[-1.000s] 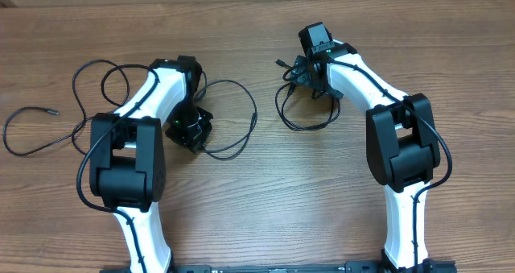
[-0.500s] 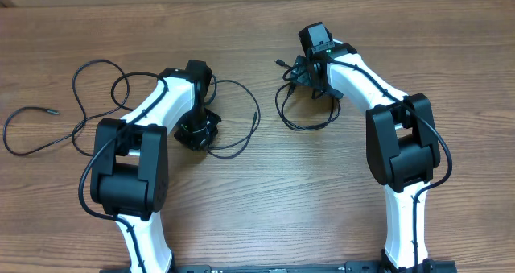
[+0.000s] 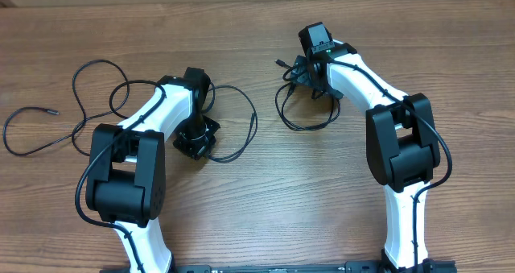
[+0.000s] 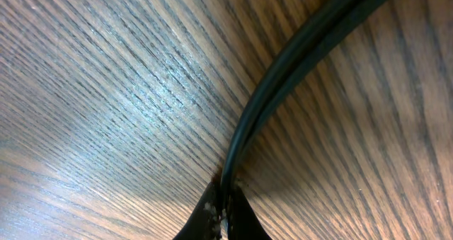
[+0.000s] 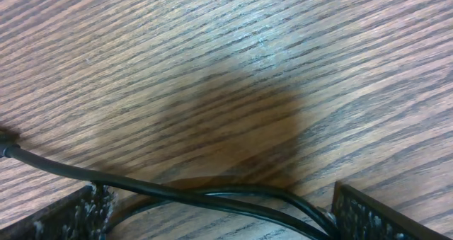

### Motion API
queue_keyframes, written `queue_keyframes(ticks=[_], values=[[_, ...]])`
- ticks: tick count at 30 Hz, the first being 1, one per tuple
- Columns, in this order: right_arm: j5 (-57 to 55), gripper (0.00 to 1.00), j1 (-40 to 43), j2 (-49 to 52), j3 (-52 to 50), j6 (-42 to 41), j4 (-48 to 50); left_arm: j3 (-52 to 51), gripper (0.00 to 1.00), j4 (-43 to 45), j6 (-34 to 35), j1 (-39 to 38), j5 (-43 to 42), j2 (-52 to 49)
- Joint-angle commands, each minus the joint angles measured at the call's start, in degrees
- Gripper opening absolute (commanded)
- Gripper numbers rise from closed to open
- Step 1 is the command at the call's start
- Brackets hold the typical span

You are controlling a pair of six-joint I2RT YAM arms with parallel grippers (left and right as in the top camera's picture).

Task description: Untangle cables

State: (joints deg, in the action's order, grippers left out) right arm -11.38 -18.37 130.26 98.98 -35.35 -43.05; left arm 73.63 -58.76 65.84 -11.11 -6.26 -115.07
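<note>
Cables (image 3: 255, 116) are lying in two bunches, left and right; left gripper (image 4: 222, 210) is pinching two strands together, right gripper (image 5: 216, 212) is gaping open.

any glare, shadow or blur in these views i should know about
Left wrist: a pale glare patch on the table, and the cable goes soft toward the top right. Right wrist: a dark shadow falls on the wood mid-frame, and the cables look fairly sharp. Overhead: even light, everything in focus.
</note>
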Motion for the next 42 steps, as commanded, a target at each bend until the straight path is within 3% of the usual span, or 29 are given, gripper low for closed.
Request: queue_keyframes(ticks=[1,4,7,14,27,35,39,42], values=[[-0.07,1.00,-0.02,1.14,-0.50,-0.24,0.17,-3.13,0.04,-0.35,-4.55,1.62,1.79,-4.42],[-0.07,1.00,-0.02,1.14,-0.50,-0.24,0.17,1.68,0.04,-1.68,-19.87,4.28,2.64,-4.26],[-0.07,1.00,-0.02,1.14,-0.50,-0.24,0.17,7.45,0.04,-5.77,-22.67,6.38,8.41,-2.80],[-0.07,1.00,-0.02,1.14,-0.50,-0.24,0.17,12.92,0.04,-5.75,-32.33,6.62,15.45,0.07],[-0.07,1.00,-0.02,1.14,-0.50,-0.24,0.17,28.76,0.04,-11.39,-37.99,9.55,34.05,1.51],[-0.07,1.00,-0.02,1.14,-0.50,-0.24,0.15,32.09,0.04,-12.66,-37.99,16.24,52.76,1.51],[-0.07,1.00,-0.02,1.14,-0.50,-0.24,0.17,32.09,0.04,-12.63,-37.31,22.08,53.62,1.51],[-0.07,1.00,-0.02,1.14,-0.50,-0.24,0.17,32.06,0.04,-12.70,-37.11,26.43,44.11,1.51]])
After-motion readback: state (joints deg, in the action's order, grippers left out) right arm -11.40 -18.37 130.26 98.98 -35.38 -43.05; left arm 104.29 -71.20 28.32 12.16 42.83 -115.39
